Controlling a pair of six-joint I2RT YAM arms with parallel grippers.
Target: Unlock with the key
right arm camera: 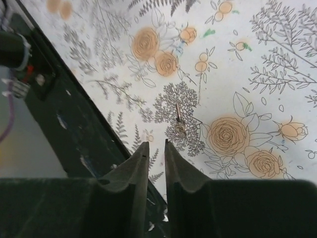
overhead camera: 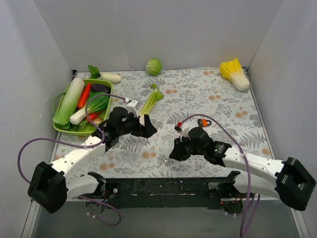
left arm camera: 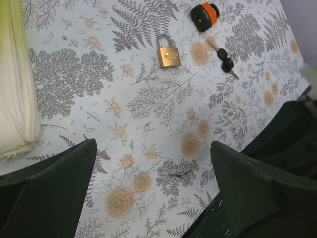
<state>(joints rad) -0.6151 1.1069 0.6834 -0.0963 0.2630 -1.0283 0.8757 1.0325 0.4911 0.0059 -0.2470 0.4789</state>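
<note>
The black-headed keys [left arm camera: 226,58] lie on the floral cloth beside the orange-and-black padlock [left arm camera: 204,15], which also shows in the top view [overhead camera: 203,122]. A small brass padlock [left arm camera: 169,55] lies to their left. A small bare-metal key [right arm camera: 179,121] lies near the table's front edge, also in the left wrist view [left arm camera: 181,174]. My left gripper [left arm camera: 153,148] is wide open and empty above the cloth, well short of the padlocks. My right gripper [right arm camera: 156,145] has its jaws nearly together with nothing between them, its tips just short of the metal key.
A green basket [overhead camera: 60,128] of vegetables stands at the far left. Celery [overhead camera: 151,100] lies next to my left gripper [overhead camera: 147,130]. A cabbage [overhead camera: 153,66] and a yellow napa cabbage [overhead camera: 236,73] lie at the back. The black base rail [right arm camera: 74,124] runs close to my right gripper [overhead camera: 174,150].
</note>
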